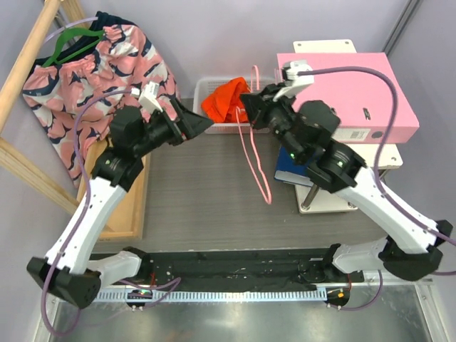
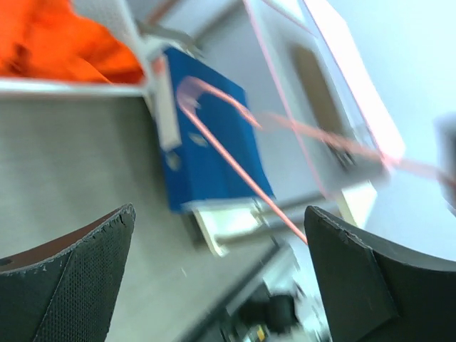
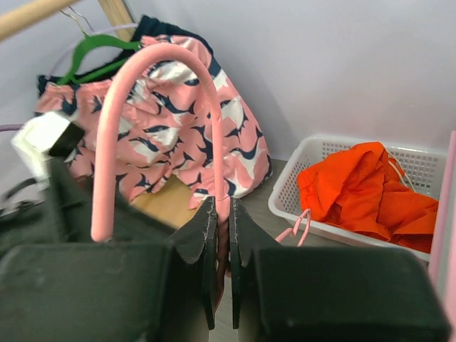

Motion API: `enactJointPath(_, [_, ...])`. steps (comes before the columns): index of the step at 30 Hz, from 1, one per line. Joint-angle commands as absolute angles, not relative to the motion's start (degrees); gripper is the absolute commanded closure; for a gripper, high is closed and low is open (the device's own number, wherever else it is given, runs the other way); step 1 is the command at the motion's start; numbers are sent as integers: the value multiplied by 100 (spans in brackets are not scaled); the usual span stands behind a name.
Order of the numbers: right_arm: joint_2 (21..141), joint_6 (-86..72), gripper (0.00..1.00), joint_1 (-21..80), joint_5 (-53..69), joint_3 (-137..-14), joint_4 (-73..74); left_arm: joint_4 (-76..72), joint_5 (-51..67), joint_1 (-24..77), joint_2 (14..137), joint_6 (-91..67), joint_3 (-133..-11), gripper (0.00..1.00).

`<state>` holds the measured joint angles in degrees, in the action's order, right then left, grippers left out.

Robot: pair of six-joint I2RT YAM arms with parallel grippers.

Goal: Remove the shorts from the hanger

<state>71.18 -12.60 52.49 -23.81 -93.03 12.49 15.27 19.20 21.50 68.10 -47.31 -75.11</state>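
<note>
Shorts of plain bright orange soft fabric (image 1: 222, 100) (image 3: 363, 189) (image 2: 50, 43) lay bunched inside the white mesh basket (image 1: 206, 82) (image 3: 427, 165) at the far edge of the grey table (image 1: 199, 192), draped over no part of the hanger. The thin pale pink wire hanger (image 1: 249, 153) (image 3: 117, 121) (image 2: 235, 167) was in the right gripper (image 1: 248, 107) (image 3: 222, 210), whose jaws were pinched almost together on the wire below the hook. The hanger's frame ran just beside the basket's right end and out over the table. The left gripper (image 1: 196, 122) (image 2: 219, 214) sat just left of the basket, its jaws spread wide with nothing between them. A pink garment with a navy-and-white pattern (image 1: 92, 78) (image 3: 178, 135) hung on a green hanger (image 1: 68, 44) (image 3: 96, 53) at the far left. A flat pink box (image 1: 356, 92) and a blue book (image 2: 206, 135) lay at the right.
</note>
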Motion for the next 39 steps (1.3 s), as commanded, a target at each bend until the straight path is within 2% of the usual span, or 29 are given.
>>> enactJointPath(1, [7680,-800,99,5256,-2689,-9712,678,2002,3024,2407,5978,-4923,-7189,0])
enactJointPath(5, [8164,-335,99,5387,-3215,-9799,203,3188,2138,3031,4986,-4255,-7549,0])
enactJointPath(8, [8821,209,99,5598,-3846,-10263,44,4093,1733,3102,4738,-3965,-7979,0])
enactJointPath(11, [9437,1000,99,5932,-4602,-10747,-69,4324,1617,3102,4650,-3780,-8218,0])
enactJointPath(15, [9965,1573,99,6231,-5175,-11117,-378,4333,1293,3102,4509,-3534,-7911,0])
enactJointPath(21, [10160,1284,99,6354,-5098,-11206,-132,4482,950,3094,4570,-3253,-7699,0])
enactJointPath(27, [9888,486,99,6354,-4061,-10855,211,4378,923,3102,4527,-3217,-7559,0])
enactJointPath(31, [9765,281,99,6354,-3973,-10635,158,4000,1309,3094,4535,-3532,-7418,0])
enactJointPath(35, [9835,369,99,6354,-4087,-10696,193,3631,2284,3094,4816,-3813,-7278,0])
enactJointPath(39, [9756,290,99,6346,-3938,-10688,193,3612,1952,3103,4747,-3867,-7067,1])
